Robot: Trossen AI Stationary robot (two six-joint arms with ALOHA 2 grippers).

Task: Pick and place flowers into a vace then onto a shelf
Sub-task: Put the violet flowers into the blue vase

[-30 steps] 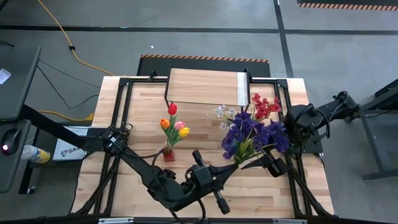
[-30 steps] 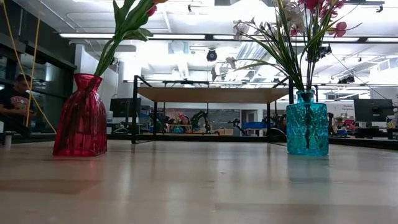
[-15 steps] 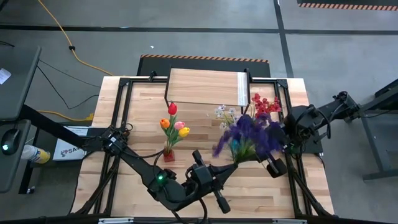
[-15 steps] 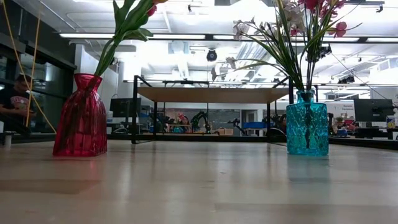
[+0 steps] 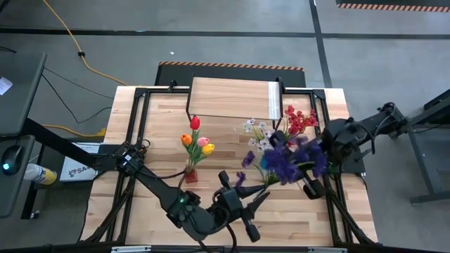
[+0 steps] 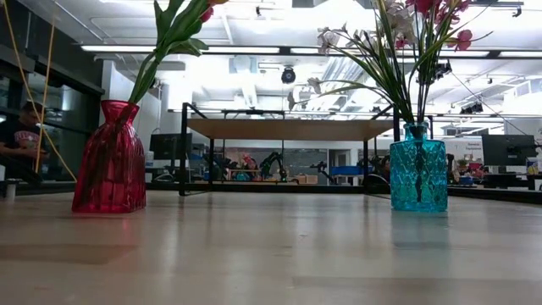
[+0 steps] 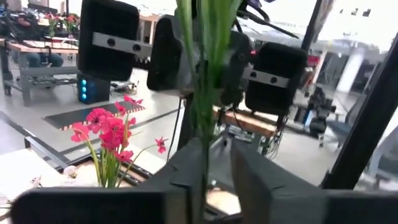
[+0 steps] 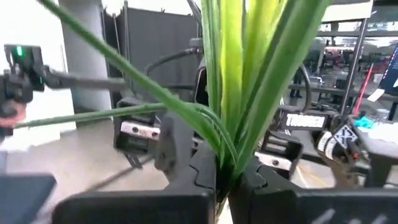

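Right end effector (image 5: 307,184) clamps purple spray (image 5: 292,159); left (image 5: 247,204) near.

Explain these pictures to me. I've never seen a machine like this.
It is a robot with two dark arms at a wooden table, each ending in two fingers. One picture looks straight down, one looks level across the tabletop, and two come from cameras on the wrists. On the table stand a red vase of tulips, a blue vase with white and red sprays, and a small shelf. The right arm's fingers are shut on the stems of a purple spray; the left arm's fingers sit slightly apart around the same stems.
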